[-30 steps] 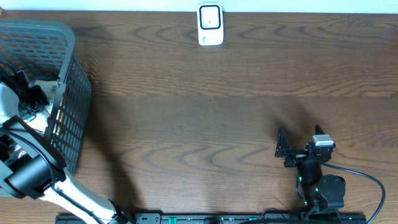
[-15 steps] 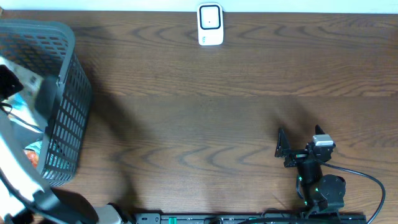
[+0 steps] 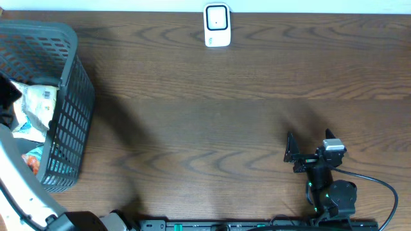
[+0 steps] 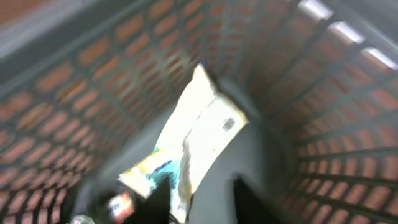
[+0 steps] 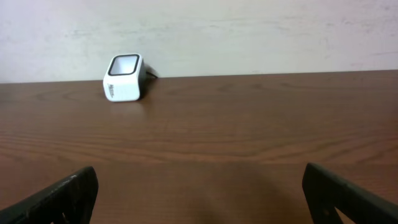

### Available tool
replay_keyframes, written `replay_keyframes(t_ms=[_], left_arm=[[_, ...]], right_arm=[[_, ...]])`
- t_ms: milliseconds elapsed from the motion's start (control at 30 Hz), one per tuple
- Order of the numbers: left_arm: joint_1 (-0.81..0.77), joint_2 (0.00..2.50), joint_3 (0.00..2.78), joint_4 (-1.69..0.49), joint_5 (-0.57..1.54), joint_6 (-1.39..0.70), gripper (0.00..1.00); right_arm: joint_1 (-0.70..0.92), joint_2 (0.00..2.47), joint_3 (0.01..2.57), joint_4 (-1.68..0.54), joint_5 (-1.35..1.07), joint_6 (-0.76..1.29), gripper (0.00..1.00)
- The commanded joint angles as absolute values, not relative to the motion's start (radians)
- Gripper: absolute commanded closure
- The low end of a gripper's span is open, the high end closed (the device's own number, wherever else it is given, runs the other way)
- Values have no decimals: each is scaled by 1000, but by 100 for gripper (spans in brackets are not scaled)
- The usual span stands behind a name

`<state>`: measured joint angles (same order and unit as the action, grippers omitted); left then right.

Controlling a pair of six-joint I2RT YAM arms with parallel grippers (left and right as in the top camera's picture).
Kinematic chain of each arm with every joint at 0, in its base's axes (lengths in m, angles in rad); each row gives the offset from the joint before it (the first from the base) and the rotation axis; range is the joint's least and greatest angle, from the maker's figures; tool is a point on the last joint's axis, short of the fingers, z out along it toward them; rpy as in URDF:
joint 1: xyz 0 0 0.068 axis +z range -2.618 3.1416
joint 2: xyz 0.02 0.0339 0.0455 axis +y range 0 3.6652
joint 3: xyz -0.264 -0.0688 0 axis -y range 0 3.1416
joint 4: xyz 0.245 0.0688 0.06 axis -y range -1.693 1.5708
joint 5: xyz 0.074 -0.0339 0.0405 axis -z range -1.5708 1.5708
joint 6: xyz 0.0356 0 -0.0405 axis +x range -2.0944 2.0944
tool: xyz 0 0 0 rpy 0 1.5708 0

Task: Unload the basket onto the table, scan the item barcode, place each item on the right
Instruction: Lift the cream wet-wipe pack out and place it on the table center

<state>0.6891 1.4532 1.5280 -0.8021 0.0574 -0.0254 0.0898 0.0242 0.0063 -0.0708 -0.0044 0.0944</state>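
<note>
A white crinkled packet (image 3: 40, 106) with a small printed label lies inside the grey mesh basket (image 3: 74, 77) at the table's left end. The blurred left wrist view shows the packet (image 4: 199, 134) on the basket floor. My left gripper (image 4: 205, 196) hangs just over the packet's near end, its dark fingers (image 4: 160, 202) apart, and I cannot tell whether they touch it. The white barcode scanner (image 3: 217, 25) stands at the far edge, also seen as the scanner (image 5: 124, 78) from the right wrist. My right gripper (image 3: 309, 144) rests wide open near the front right, empty (image 5: 199, 196).
More packets, orange and teal (image 3: 32, 160), lie lower in the basket. My left arm's white link (image 3: 16, 186) runs along the left frame edge beside the basket. A black cable (image 3: 379, 186) loops from the right arm's base. A pale wall stands behind the scanner.
My left arm has swung off toward the left edge, uncovering the white packet in the basket. Its jaws have parted from shut. The right arm has not moved.
</note>
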Motion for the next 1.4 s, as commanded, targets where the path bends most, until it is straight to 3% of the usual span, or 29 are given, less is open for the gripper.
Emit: replay_keyframes(t_ms=[0,33,67,100,567,1367], left_arm=[[693,1534,1489,-814,-79,-104,44],[695,1556,1475,-814,-102,-128,41],[696,1573,1467,-814,-120,-142,27],[696,1606,1452,-811,-156,-156,2],[730,1707,1355,-728,-217,-268,2],[728,1760,1181,-461,-60,-268,1]], right_arm=[[86,20,6,-75,-10,88,1],[86,20,6,-75,-10,88,1],[86,20,6,-75,-10,88,1],[86,20,6,-75,-10,88,1],[86,20,6,-75,-10,88,1],[86,20,6,-75,-10,88,1]])
